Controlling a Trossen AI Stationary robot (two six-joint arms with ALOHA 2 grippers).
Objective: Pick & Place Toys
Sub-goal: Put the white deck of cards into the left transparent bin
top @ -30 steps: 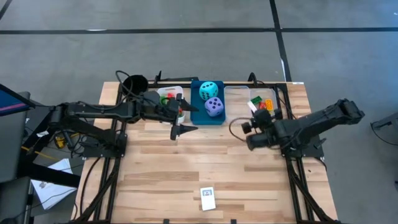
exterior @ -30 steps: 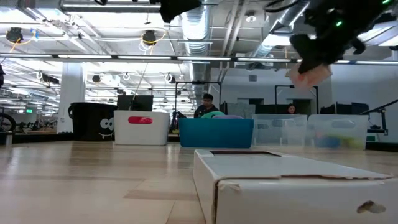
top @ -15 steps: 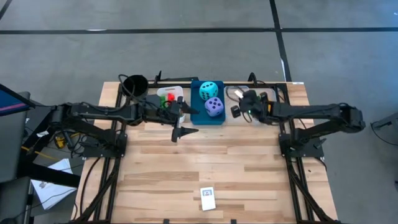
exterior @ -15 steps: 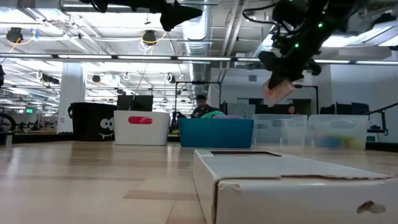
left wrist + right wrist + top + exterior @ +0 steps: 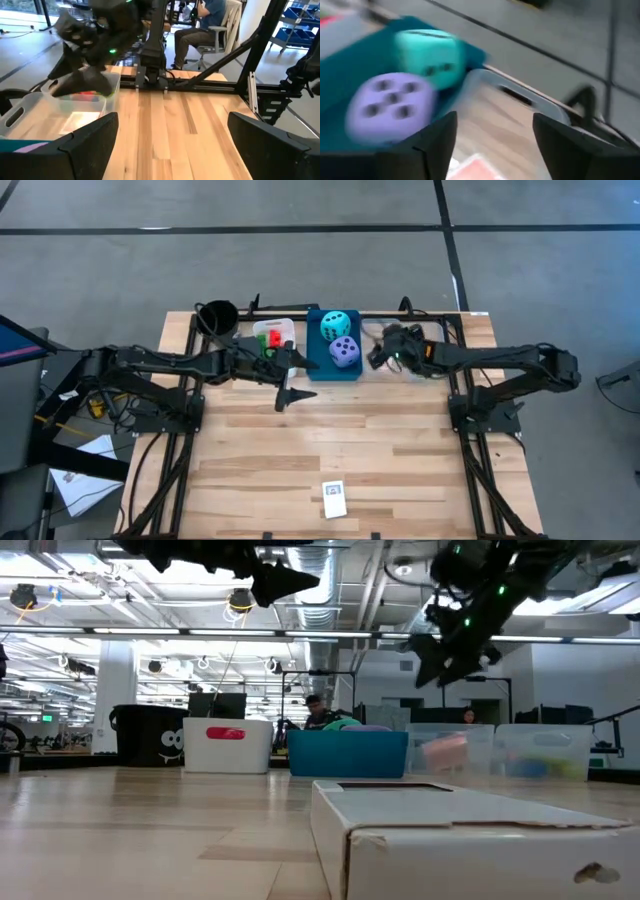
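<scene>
My right gripper hangs open above a clear bin, touching nothing. A pale pink card shows inside that bin, below the fingers. The cyan die and the purple die sit in the blue bin. Red and green bricks lie in the white bin. My left gripper hovers open in front of the white and blue bins, with nothing between its fingers. A white box lies flat near the table's front edge.
A black cup stands at the far left corner. The four bins line the far edge. Bare wood stretches from the bins to the box at the front. People sit in the room behind the table.
My right gripper has swung from the table's right side toward the far edge and left, over a clear bin. There it has opened and let go of the pink card, which has dropped from its fingers into the bin.
</scene>
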